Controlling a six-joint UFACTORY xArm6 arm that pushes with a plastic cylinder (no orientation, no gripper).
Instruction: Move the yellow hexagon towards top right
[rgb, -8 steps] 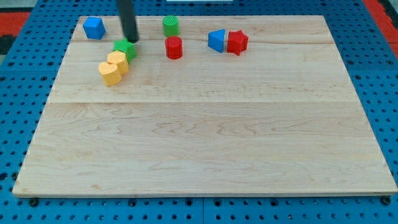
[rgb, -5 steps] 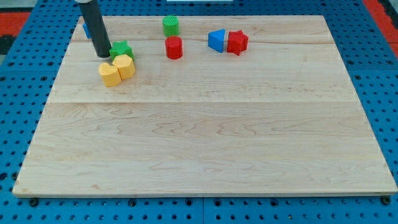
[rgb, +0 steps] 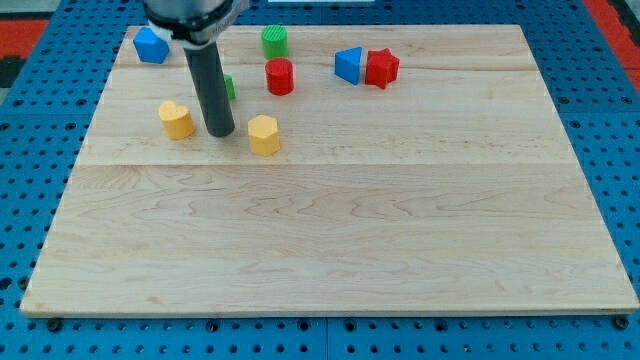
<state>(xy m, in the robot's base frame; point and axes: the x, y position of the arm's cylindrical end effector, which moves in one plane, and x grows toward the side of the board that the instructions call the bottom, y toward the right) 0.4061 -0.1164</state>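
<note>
The yellow hexagon (rgb: 264, 134) lies on the wooden board (rgb: 330, 230) in its upper left part. My tip (rgb: 220, 133) rests on the board just left of the hexagon, with a small gap. A second yellow block, heart-like, (rgb: 177, 119) lies to the tip's left. The tip stands between the two yellow blocks. A green star (rgb: 229, 87) is mostly hidden behind the rod.
A blue block (rgb: 151, 45) sits at the top left corner. A green cylinder (rgb: 275, 41) and a red cylinder (rgb: 280, 76) lie near the top. A blue triangular block (rgb: 348, 65) touches a red star (rgb: 381, 68) to their right.
My tip has swept down and to the right, from beside the green star to between the yellow blocks. The yellow hexagon has slid down-right, away from the other yellow block. The green star shifted slightly right.
</note>
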